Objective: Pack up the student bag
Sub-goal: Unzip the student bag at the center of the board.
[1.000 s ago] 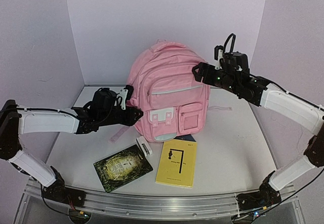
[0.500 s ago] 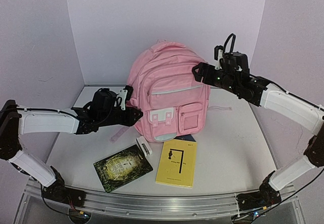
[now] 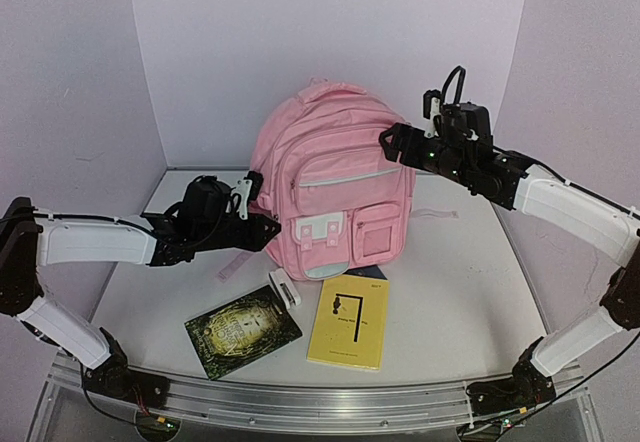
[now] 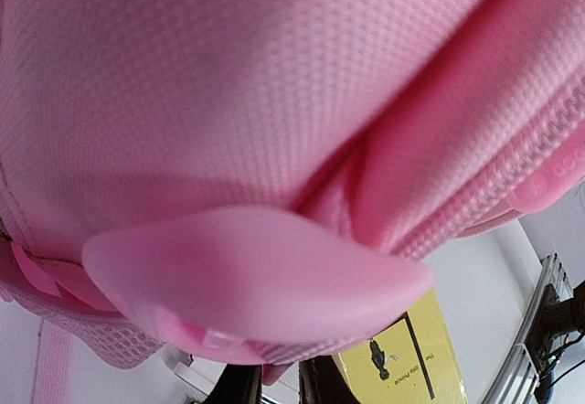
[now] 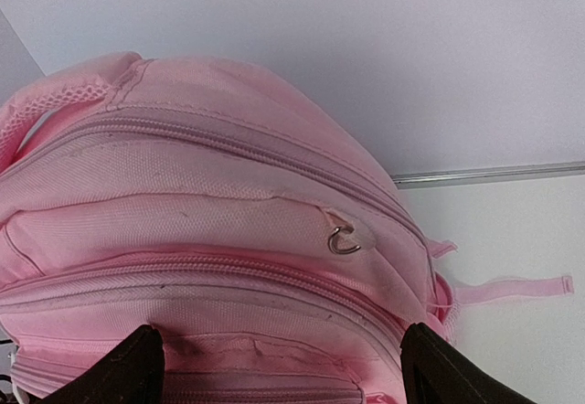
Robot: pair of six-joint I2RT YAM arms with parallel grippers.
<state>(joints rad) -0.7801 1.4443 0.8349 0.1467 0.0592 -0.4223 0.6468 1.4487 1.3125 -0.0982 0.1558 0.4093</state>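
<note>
View from above: the student bag [image 3: 330,187] stands upright on the surface [image 3: 450,292], long axis vertical. It lies just right of the left pincer [image 3: 266,224], which noses against its lower flank, and just left of the right pincer [image 3: 393,144], up by its shoulder; the left seems nearer.

Left wrist view: pink weave fills everything ahead, with a soft pink tab [image 4: 256,271] just above the jaws, which barely show. They are nearly closed, but gripping what, I cannot tell.

Right wrist view: fingers [image 5: 128,372] spread wide, holding nothing, the bag's zipped crown straight ahead between them.
</note>
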